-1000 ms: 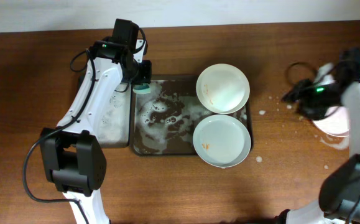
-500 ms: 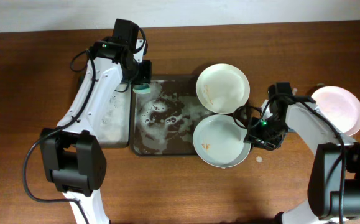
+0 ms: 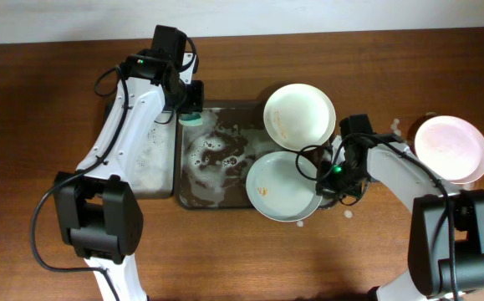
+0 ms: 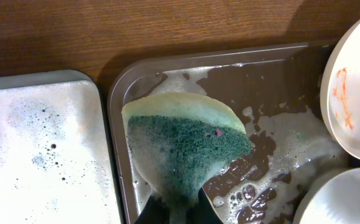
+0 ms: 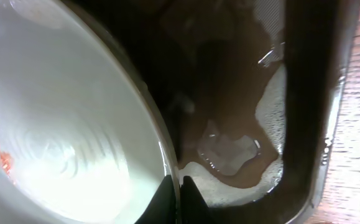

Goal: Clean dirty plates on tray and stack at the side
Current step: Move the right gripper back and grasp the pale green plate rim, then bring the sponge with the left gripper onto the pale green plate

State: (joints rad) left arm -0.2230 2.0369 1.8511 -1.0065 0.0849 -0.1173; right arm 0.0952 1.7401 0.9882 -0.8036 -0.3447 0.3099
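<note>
The dark tray (image 3: 216, 171) holds soapy water and two white plates. The far plate (image 3: 300, 117) carries orange smears. The near plate (image 3: 279, 188) has a small orange speck, and my right gripper (image 3: 325, 177) is shut on its right rim. In the right wrist view the gripper (image 5: 178, 186) pinches that plate (image 5: 61, 124) at its edge, above the wet tray floor (image 5: 242, 112). A third plate (image 3: 450, 149) lies on the table at the far right. My left gripper (image 4: 178, 214) is shut on a green sponge (image 4: 180, 149) over the tray's far left corner (image 4: 120, 106).
A narrower tray (image 3: 145, 159) covered in white foam sits left of the big tray, under my left arm. Small drops of water (image 3: 348, 215) dot the wood near the right arm. The table's far edge runs along the top.
My right arm swung left from the far-right plate to the tray and its jaws closed on the near plate's rim. That plate slid a little to the left. The left arm stayed still.
</note>
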